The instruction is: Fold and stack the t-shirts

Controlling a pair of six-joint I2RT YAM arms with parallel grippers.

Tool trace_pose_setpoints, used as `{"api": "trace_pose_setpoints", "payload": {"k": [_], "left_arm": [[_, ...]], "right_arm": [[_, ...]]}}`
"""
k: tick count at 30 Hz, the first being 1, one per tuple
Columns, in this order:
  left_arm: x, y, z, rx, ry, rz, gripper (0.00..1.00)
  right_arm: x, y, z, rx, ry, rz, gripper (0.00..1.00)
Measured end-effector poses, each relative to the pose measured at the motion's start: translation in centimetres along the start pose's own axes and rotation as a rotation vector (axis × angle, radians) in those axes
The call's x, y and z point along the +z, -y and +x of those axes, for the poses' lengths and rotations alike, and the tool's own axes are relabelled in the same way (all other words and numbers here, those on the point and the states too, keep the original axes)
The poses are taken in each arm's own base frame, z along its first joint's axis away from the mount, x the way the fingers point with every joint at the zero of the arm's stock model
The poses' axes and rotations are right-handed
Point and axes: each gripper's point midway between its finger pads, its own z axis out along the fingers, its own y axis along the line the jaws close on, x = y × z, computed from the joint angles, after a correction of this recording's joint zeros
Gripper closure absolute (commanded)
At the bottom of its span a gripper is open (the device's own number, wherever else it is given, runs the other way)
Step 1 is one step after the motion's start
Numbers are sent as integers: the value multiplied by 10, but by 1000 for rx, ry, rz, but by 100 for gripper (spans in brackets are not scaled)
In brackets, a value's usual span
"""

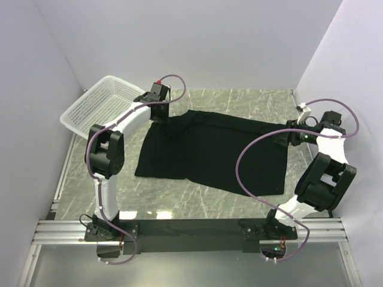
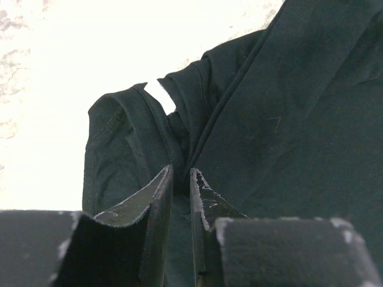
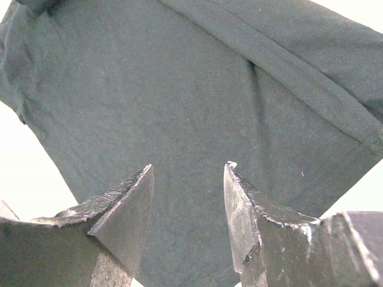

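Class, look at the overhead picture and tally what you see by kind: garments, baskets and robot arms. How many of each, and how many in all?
black t-shirt: 1
white basket: 1
robot arms: 2 (left arm, right arm)
Total: 4

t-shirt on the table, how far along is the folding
Nothing looks folded yet: the t-shirt lies mostly spread on the table, no stack visible. In hand: the left gripper looks pinched on bunched cloth at its far-left edge; the right gripper is open over the cloth. Folding and stacking remain.
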Motion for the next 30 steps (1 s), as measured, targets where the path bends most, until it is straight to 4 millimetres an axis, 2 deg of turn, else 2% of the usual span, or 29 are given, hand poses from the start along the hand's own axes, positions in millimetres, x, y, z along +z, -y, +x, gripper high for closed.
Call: {"api": "trace_pose_setpoints", "payload": {"k": [2,7,10,12,15,24,30], "left_arm": [[-2,1,-3,-1,5,2,79],[-4,4,-9,-2,19,8,91],[-5,5,-7,0,13,9,88],[-5,5,-5,2,6,6,78],[-5,5,-4,3,1,3,76],[-6,3,0,2,-12,-8,77],[-4,3,1,-2,-18,-9,84]], "right_arm": [[0,0,0,0,0,0,43],[0,0,0,0,0,0,43],[0,0,0,0,0,1,43],[0,0,0,0,0,1,43],[0,0,0,0,1,1,43],[-1,1,0,2,3,2,43],[-1,1,0,3,4,3,43]]}}
